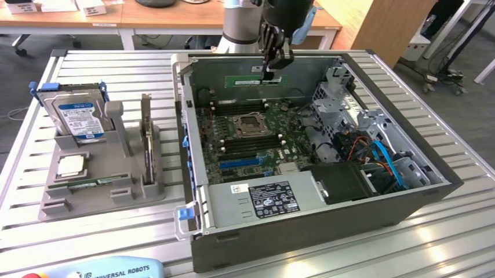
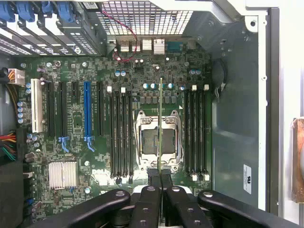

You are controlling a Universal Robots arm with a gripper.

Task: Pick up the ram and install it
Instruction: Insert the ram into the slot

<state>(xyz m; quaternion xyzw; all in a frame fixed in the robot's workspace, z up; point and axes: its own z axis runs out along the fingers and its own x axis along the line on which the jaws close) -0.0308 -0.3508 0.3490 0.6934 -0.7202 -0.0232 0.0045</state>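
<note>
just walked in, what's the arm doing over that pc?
The claw is shut on the ram, holding it edge-down above the open case. Seen from the wrist, it hangs over the CPU socket, between the two banks of slots, not yet seated in any.

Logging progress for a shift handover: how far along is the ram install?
Done: the ram is picked up. In hand: the hand is shut on it, holding it on edge over the motherboard of the open case. Left: seating it; the memory slots look empty.
</note>
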